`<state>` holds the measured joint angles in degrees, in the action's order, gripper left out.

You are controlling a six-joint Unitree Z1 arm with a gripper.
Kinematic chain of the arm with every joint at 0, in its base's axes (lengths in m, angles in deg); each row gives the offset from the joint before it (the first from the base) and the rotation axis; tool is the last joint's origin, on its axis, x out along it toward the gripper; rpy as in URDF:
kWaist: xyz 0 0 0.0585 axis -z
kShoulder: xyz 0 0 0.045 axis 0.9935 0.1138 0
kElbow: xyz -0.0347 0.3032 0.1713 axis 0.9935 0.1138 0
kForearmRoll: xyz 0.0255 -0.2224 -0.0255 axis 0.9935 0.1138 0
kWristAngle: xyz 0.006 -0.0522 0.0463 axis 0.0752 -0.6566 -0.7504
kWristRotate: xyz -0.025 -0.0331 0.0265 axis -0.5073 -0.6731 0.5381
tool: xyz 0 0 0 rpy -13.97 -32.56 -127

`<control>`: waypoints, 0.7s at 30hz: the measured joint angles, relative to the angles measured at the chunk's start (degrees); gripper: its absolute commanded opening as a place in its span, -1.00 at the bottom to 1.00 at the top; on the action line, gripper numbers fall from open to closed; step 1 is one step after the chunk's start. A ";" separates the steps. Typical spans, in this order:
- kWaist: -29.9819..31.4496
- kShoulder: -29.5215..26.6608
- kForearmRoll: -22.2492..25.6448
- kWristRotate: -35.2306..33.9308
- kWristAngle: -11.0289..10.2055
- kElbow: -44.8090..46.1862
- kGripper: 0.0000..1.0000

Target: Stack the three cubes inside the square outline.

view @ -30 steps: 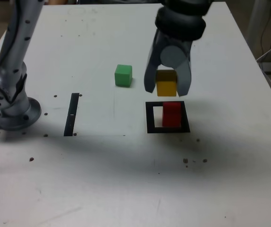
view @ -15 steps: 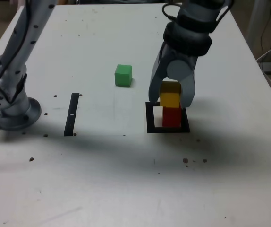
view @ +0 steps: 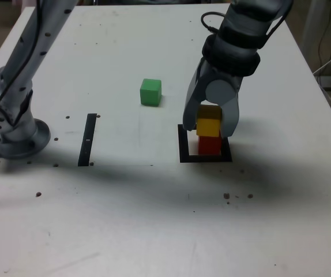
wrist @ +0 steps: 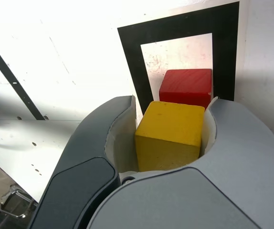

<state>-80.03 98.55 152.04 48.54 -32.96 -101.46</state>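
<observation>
So the arm [view: 28,46] goes up from its round base at the exterior view's left, runs out past the top edge of the frame, and the wrist end drops back in at the exterior view's right — dark collar up top, grey claw [view: 214,118] tipped at a slant, fingertips pointing down toward the table [view: 119,213]. A thin black cable loops off beside the collar.

The claw's clamped on the yellow cube [view: 209,121], one finger on either side of it. Yellow sits over the red cube [view: 209,145] in the exterior view, covering its upper part, but I can't tell if the two are touching.

Red is in the black square outline [view: 184,151], over toward the exterior view's right side of the white centre. The green cube [view: 151,92] is on the table by itself, outside the outline, toward the exterior view's left and farther back. Thin black strip [view: 87,140] lies between the base and the outline.

Branding? No readable writing on the arm, claw or cubes — just plain surfaces.
</observation>
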 measured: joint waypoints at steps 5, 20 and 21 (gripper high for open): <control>-0.14 0.57 -0.45 0.25 0.05 0.07 -0.10; -0.86 0.66 -1.50 1.78 0.91 1.81 0.97; -0.87 0.66 -1.54 1.79 0.91 1.87 0.98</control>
<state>-80.90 99.21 150.50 50.33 -32.05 -99.59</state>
